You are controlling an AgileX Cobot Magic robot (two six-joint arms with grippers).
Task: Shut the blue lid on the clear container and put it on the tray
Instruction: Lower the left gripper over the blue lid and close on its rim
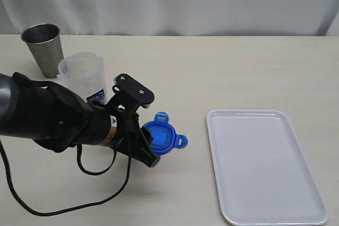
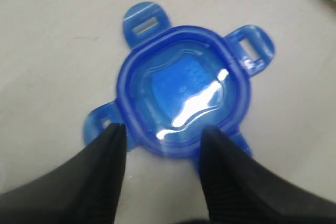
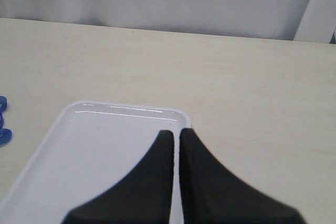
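The blue lid [image 1: 162, 137] lies flat on the table with its snap flaps spread out, between the clear container [image 1: 85, 75] and the tray [image 1: 265, 168]. The container stands upright and lidless behind my left arm. My left gripper [image 1: 150, 154] is low at the lid's near edge. In the left wrist view the left gripper [image 2: 163, 132] is open, its two black fingertips [image 2: 113, 140] at either side of the lid [image 2: 181, 87] rim, gripping nothing. My right gripper [image 3: 177, 132] is shut and empty in front of the tray [image 3: 94, 145].
A grey metal cup [image 1: 45, 46] stands upright at the back left, just behind the container. A black cable [image 1: 79, 205] from the left arm loops across the table near the front edge. A white cloth backdrop runs behind the table.
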